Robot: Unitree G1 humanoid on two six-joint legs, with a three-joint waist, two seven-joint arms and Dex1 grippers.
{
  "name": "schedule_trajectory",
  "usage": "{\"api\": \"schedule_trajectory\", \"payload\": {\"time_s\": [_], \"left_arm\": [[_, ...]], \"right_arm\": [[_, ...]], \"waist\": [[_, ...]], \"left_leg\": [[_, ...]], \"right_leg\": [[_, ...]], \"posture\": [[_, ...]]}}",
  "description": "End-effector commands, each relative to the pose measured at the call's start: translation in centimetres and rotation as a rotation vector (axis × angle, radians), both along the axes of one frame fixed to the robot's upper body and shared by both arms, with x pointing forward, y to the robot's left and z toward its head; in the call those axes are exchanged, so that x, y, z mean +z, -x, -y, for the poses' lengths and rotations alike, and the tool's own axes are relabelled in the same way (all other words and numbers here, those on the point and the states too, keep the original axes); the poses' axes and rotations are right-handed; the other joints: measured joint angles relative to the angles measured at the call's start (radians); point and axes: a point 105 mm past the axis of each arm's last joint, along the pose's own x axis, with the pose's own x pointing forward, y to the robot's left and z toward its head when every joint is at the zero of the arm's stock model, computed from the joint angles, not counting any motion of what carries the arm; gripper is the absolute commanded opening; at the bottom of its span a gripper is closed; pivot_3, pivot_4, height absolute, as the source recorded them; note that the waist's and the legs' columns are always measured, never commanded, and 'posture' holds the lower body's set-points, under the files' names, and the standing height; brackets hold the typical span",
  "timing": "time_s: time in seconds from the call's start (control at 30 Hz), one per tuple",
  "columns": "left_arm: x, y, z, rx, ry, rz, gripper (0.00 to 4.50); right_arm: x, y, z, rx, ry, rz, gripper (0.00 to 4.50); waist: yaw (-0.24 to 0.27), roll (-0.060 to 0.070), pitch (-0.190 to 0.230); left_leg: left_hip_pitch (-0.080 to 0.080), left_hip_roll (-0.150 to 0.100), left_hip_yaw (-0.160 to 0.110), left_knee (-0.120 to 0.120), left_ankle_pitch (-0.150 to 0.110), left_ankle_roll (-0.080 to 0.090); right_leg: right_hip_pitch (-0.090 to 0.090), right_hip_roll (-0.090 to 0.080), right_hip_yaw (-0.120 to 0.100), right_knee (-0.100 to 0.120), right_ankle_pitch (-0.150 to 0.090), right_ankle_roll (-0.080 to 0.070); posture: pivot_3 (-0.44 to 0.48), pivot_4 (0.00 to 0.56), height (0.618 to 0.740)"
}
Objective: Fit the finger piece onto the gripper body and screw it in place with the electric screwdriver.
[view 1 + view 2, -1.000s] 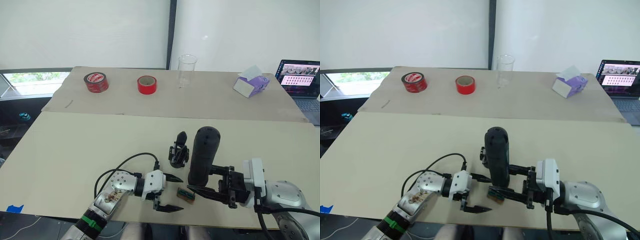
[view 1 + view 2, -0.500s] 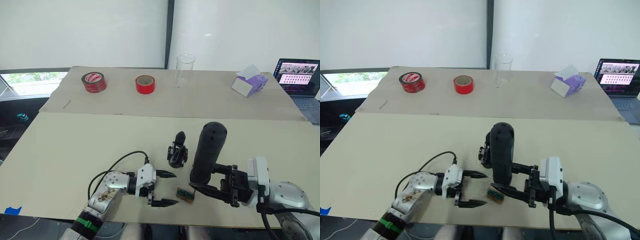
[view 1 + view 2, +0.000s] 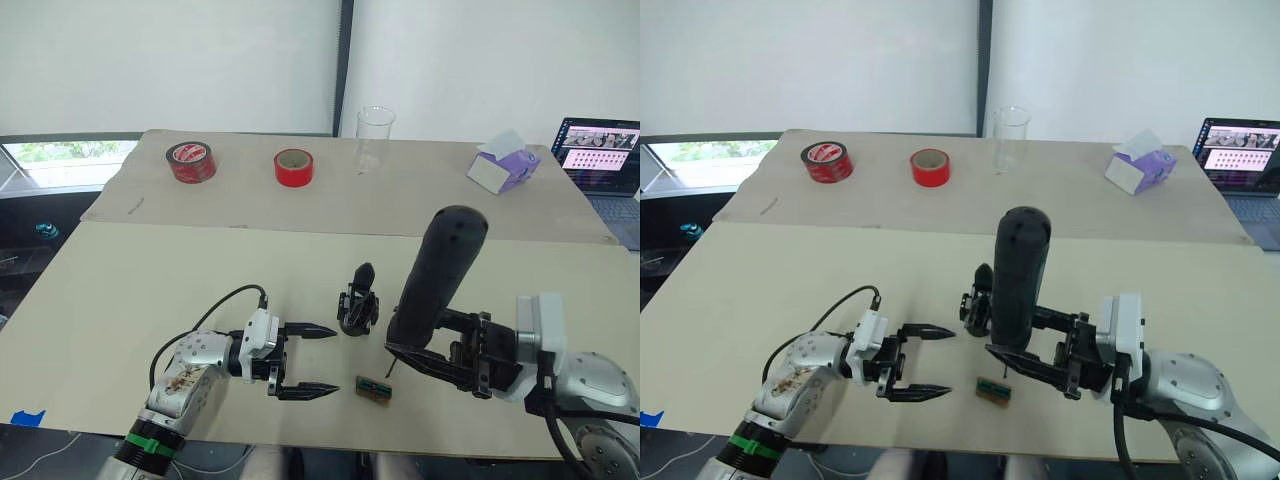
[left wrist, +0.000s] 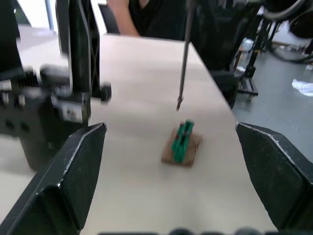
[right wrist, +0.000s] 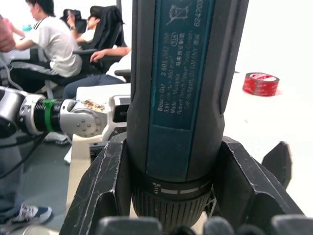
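While I watch the bench (image 3: 150, 290), here is the scene.
Right end effector (image 3: 435, 355): clamped around the electric screwdriver (image 3: 437, 274), held tilted, bit tip just above the bench.
Left end effector (image 3: 305, 361): I have its fingers spread wide, gripping nothing, low over the bench.
Gripper body (image 3: 357, 303): upright between both arms.
Green-brown flat piece (image 3: 374, 390): lying near the bit.

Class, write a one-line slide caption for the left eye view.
Right gripper holds the electric screwdriver tilted beside the gripper body; open left gripper waits nearby.
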Motion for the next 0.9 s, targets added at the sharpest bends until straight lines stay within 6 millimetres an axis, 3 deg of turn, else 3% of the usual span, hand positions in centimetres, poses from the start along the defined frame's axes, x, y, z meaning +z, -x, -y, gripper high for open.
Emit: {"api": "schedule_trajectory", "payload": {"time_s": [0.03,0.33,0.6,0.9], "left_arm": [[2.3,0.2,0.0,-0.027,0.041,0.035,4.5],[5.5,-1.6,-1.3,0.033,0.073,0.036,4.5],[7.6,-3.8,-1.1,0.102,0.143,0.047,4.5],[7.6,-5.9,-2.0,0.176,0.085,0.096,4.5]], "right_arm": [[2.3,0.6,0.0,0.008,-0.029,0.081,1.91],[4.6,-1.3,2.0,-0.094,-0.069,0.138,1.91],[5.9,-2.9,2.5,-0.112,-0.108,0.183,1.91],[7.2,-4.1,2.1,-0.098,-0.154,0.207,1.91]], "waist": [[0.0,0.0,0.0],[0.0,0.0,0.0],[0.0,-0.001,0.001],[-0.012,-0.001,0.001]], "left_leg": [[0.0,0.0,0.0,0.0,0.0,0.0],[0.0,0.0,0.0,0.001,0.0,0.0],[-0.001,-0.001,0.0,0.002,0.0,0.0],[-0.001,-0.001,0.0,0.002,0.001,-0.001]], "right_leg": [[0.0,0.0,0.0,0.0,0.0,0.0],[0.001,0.002,0.001,0.0,0.0,0.0],[0.001,0.004,0.0,0.001,0.002,0.0],[0.001,0.005,0.0,0.001,0.005,0.0]], "posture": [[0.0,0.15,0.74],[0.0,0.15,0.74],[0.0,0.15,0.74],[0.0,0.15,0.74]]}}
